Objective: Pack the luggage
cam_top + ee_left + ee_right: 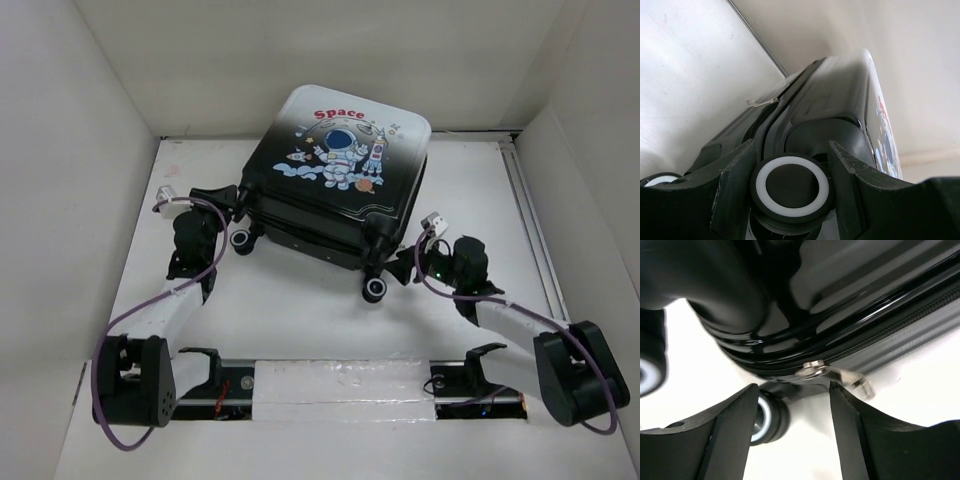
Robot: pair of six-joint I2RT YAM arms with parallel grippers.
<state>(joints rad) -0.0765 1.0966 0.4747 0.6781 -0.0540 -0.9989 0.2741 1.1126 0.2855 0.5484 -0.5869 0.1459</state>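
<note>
The luggage (pixel 340 170) lies flat and closed at the back middle of the table, its astronaut and red "Space" print facing up. In the left wrist view its shell (pixel 835 95) stretches away, and a zipper pull (pixel 756 102) shows on the seam. My left gripper (pixel 238 205) is at the near-left corner. It (pixel 792 145) is shut on a black caster wheel with a white ring (pixel 792 186). My right gripper (pixel 405 262) is at the near-right corner. It (pixel 793 386) is open and holds nothing, and the metal zipper pull (pixel 812 371) lies just beyond its fingertips.
White walls enclose the table on the left, back and right. Two more caster wheels (pixel 241 238) (pixel 375 288) stick out of the suitcase's near edge. One of them (pixel 767 420) sits low beside my right gripper's left finger. The arm bases and a white rail (pixel 340 385) line the near edge.
</note>
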